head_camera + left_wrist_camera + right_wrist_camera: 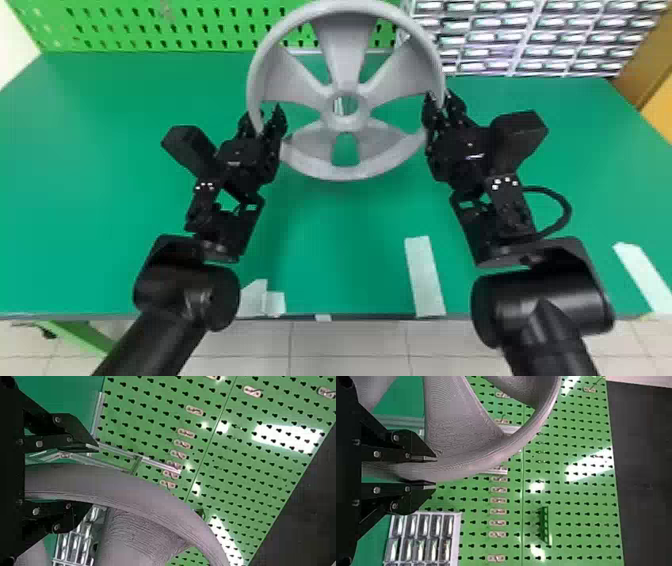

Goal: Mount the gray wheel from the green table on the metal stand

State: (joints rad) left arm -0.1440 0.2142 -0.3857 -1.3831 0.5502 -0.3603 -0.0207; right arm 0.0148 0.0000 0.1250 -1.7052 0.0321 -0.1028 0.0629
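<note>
My black arms point(540, 305) have the gray wheel point(342, 45) upright over the green surface point(100, 225): right end effector point(440, 95) pinching, left end effector point(262, 113) open around its rim point(254, 85). I should gently close left before pushing.

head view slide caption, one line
Black left gripper and black right gripper straddling the rim of a gray spoked wheel over a green table
</note>
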